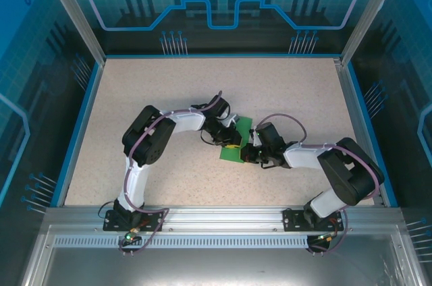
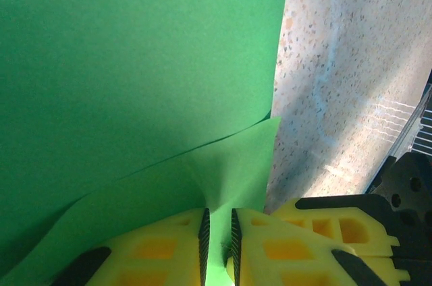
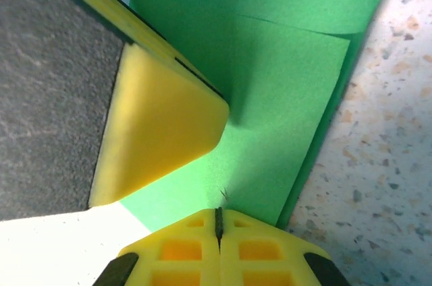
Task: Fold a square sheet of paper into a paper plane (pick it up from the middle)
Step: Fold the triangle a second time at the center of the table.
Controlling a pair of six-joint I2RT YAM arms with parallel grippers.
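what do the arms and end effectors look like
The left arm and right arm have bulky black joints, white links and a purple-grey cable looped alongside. The left end effector and right end effector have yellow fingers with hollow pockets and dark pads.

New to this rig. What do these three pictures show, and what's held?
Two black-and-white robot arms, left and right, are bolted at the near edge of a speckled beige table. The wide picture is from a fixed camera above and behind them; the close-ups are from a camera on each wrist. Between the arms lies a thin bright green sheet of paper, partly folded. The left end effector, yellow-fingered, is slightly open over a fold of it. The right end effector is shut at the paper's edge; whether it grips is unclear.
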